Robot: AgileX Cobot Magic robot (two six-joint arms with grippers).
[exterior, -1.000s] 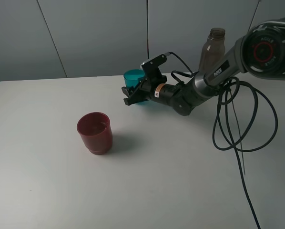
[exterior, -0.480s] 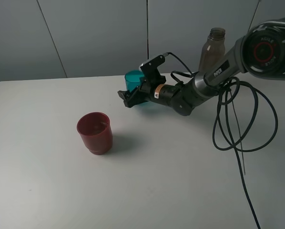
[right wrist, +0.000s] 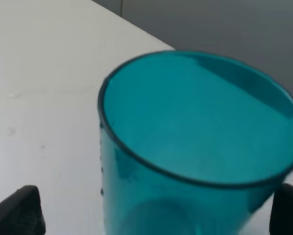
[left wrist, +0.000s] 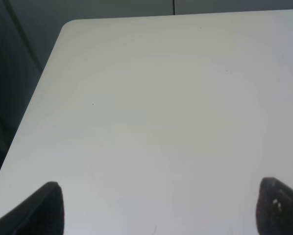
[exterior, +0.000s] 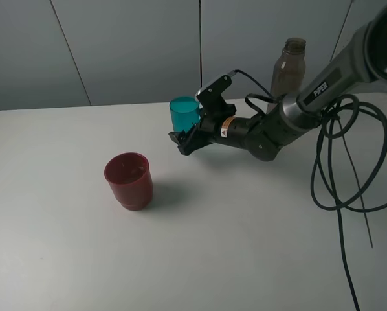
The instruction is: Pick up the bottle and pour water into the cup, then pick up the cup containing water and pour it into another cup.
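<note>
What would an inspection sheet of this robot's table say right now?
Surface: white table, bare apart from the job's things.
Job's things: teal cup upright at the back; red cup upright in front; bottle standing at the rear.
Clutter: nothing seen.
Hands: right hand open beside the teal cup, not gripping; left hand open over bare table.
Cables: black cable looped on the table's right.
Surroundings: grey wall panels.
</note>
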